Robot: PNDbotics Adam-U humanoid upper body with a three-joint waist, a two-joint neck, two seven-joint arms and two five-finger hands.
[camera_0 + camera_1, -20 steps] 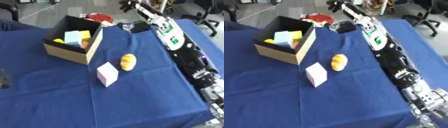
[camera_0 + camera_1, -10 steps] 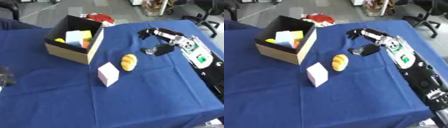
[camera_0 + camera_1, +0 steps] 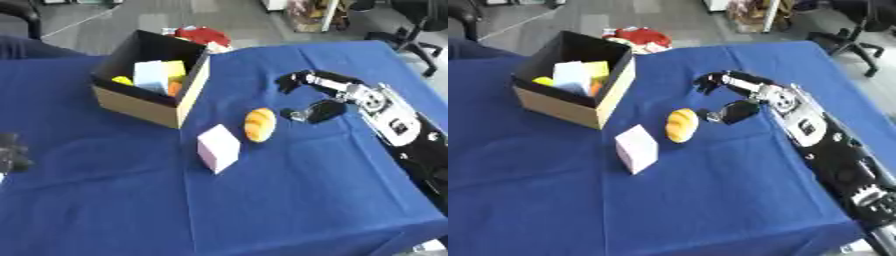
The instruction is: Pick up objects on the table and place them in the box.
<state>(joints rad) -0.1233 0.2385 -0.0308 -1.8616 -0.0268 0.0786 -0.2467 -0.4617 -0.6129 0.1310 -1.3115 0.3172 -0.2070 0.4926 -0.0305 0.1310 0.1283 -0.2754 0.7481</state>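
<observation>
The right hand (image 3: 306, 95) hovers just beside the bread roll (image 3: 259, 124), fingers spread and empty, presumably lining up a grasp; the pink block (image 3: 218, 148) waits near the box (image 3: 144, 102).

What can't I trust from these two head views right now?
- Box: its near wall hides the lower parts of the blocks inside, so their count is unclear.
- Left hand: cut by the left eye view's edge, absent from the right eye view.
- Red thing behind the box: unidentifiable.
</observation>
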